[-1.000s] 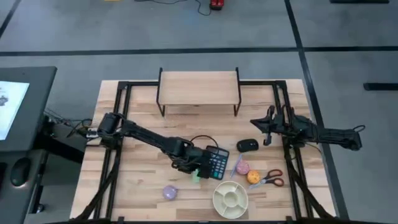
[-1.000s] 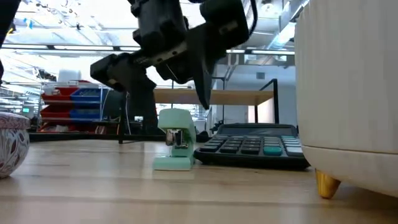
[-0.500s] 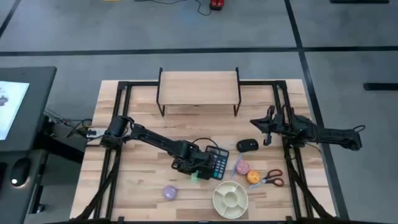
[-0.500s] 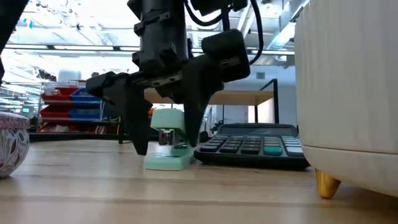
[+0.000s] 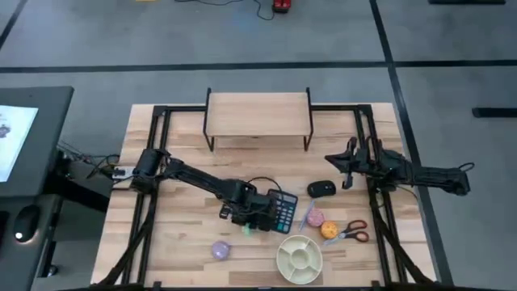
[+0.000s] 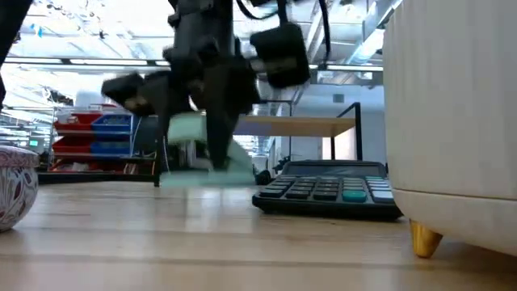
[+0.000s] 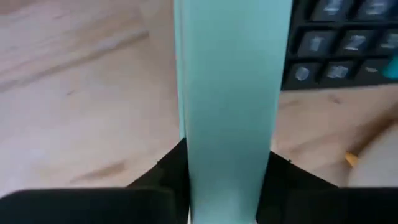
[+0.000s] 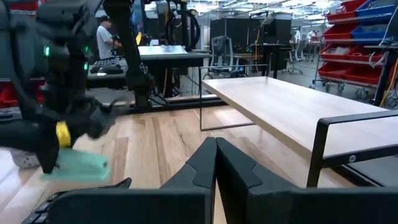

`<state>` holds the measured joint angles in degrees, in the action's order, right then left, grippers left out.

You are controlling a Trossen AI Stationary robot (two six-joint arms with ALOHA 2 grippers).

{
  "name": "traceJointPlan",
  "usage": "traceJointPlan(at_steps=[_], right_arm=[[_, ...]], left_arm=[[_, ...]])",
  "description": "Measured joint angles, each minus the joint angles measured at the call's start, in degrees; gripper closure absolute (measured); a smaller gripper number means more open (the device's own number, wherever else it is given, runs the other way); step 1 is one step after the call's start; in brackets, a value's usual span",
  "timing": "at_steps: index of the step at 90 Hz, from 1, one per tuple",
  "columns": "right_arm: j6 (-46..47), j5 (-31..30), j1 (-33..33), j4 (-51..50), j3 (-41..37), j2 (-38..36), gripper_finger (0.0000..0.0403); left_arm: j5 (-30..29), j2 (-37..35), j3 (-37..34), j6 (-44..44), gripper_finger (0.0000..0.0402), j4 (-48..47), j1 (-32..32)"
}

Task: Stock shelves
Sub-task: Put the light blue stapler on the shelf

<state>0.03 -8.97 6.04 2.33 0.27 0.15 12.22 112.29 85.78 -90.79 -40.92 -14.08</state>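
One mint stapler (image 6: 198, 153) pinched in left gripper (image 5: 246, 218), just beside calculator (image 5: 283, 212); right gripper (image 5: 349, 164) closed, well right of calculator.

No text, brand, number or sign can be read in any view, apart from digits on the calculator keys. The calculator (image 6: 327, 192) keys show a few legible digits, and the screen (image 5: 16, 133) beside the counter carries only a small dark mark that is too tiny to make out.
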Motion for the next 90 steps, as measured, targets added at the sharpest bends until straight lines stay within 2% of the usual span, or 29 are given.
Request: traceJointPlan(at_steps=[24,39,48,59,71,90], right_arm=[[0.00,0.00,0.01,0.01,0.01,0.01,0.0403],[0.00,0.02,0.01,-0.02,0.00,0.01,0.0403],[0.00,0.00,0.00,-0.03,0.00,0.00,0.0403],[0.00,0.00,0.00,-0.04,0.00,0.02,0.0403],[0.00,0.00,0.00,-0.04,0.00,-0.01,0.0403],[0.00,0.00,0.00,-0.07,0.00,-0.01,0.0403]], left_arm=[[-7.89,-15.70,0.00,-1.84,0.0308,-7.52,4.28],[-16.33,-25.02,0.00,3.73,0.0308,-8.91,12.23],[-18.74,-28.44,0.00,9.52,0.0308,-10.35,18.53],[-19.34,-29.41,2.55,18.07,0.0308,-14.26,26.33],[-18.51,-27.27,7.89,26.86,0.0308,-20.97,34.01],[-11.12,-22.38,12.50,36.49,0.0308,-27.48,43.33]])
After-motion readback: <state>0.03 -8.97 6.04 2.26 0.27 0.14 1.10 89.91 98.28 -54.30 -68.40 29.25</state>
